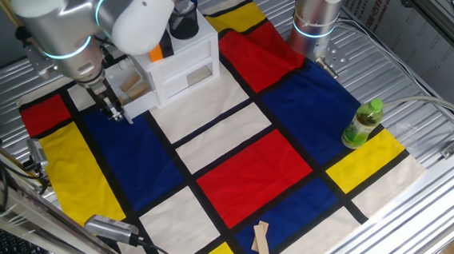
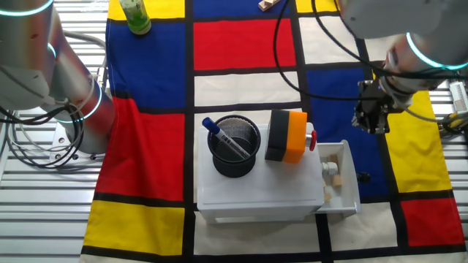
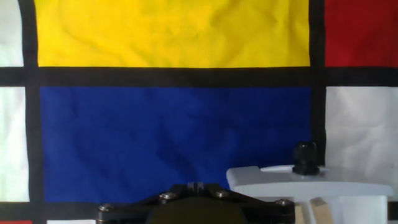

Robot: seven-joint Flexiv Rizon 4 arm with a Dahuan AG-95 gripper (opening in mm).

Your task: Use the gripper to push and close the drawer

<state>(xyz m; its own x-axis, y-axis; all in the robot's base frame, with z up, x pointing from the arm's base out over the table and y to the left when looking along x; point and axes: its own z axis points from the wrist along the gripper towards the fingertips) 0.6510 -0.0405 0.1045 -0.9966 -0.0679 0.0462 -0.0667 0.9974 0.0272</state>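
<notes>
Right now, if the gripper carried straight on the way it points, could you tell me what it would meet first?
Probably the blue panel of the checked cloth: the gripper points down at it, with the open drawer just off to one side. Height is unclear.

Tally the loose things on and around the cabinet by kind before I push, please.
Green bottle: 1
Black mesh pen cup: 1
Blue-capped pen in the cup: 1
Orange-and-black device on the cabinet: 1
Wooden pieces on the cloth: 2
Wooden pieces in the open drawer: cannot count exactly
Total counted: 6
</notes>
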